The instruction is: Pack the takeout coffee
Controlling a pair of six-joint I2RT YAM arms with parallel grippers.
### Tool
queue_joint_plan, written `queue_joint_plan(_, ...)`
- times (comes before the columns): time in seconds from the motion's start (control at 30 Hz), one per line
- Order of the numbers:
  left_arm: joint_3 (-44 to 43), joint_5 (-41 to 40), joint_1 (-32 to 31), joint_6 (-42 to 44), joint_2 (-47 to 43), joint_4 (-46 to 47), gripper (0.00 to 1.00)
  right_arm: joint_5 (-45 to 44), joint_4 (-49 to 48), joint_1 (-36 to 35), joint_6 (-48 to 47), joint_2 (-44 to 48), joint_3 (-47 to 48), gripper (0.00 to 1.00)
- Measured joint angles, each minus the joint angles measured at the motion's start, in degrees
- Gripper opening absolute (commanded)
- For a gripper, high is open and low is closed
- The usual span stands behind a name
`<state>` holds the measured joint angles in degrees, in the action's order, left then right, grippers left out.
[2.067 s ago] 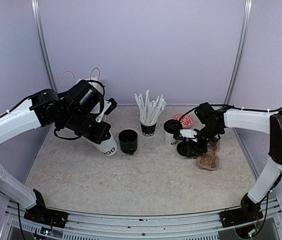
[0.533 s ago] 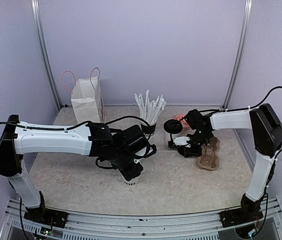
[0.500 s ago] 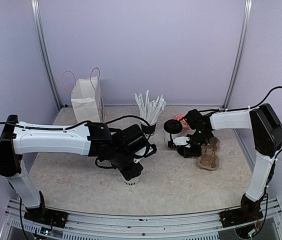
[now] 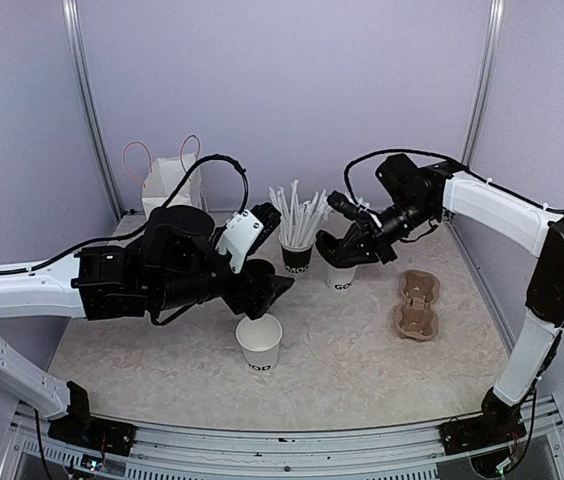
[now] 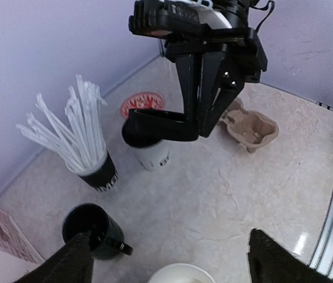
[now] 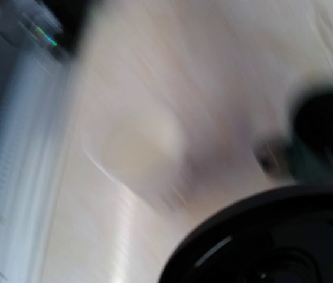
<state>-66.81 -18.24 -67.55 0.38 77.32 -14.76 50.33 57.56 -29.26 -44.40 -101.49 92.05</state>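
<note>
One takeout coffee cup, white and lidless, stands upright at the front middle; its rim shows at the bottom of the left wrist view. My left gripper hangs open just above and behind it, holding nothing. The second white cup stands further back. My right gripper is shut on a round black lid right over that cup's mouth; contact with the rim cannot be told. The right wrist view is badly blurred.
A black cup of white straws stands beside the second cup. A squat black mug sits below my left gripper. A brown cardboard cup carrier lies to the right, a white paper bag at the back left, a red disc behind the cups.
My left gripper has let go of the front cup, opened and lifted away from it. My right gripper has shut on the black lid and carried it up over the second cup.
</note>
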Motion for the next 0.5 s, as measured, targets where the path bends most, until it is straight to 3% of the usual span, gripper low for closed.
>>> queue_joint_plan(0.27,20.9,3.2,0.8,9.3,-4.0,34.7,0.99,24.3,10.0,0.0,-3.5,0.7,8.9,0.09)
queue_joint_plan(0.5,21.6,7.3,2.4,11.7,0.8,56.3,0.97,33.2,15.6,-1.0,-7.3,0.7,9.4,0.09)
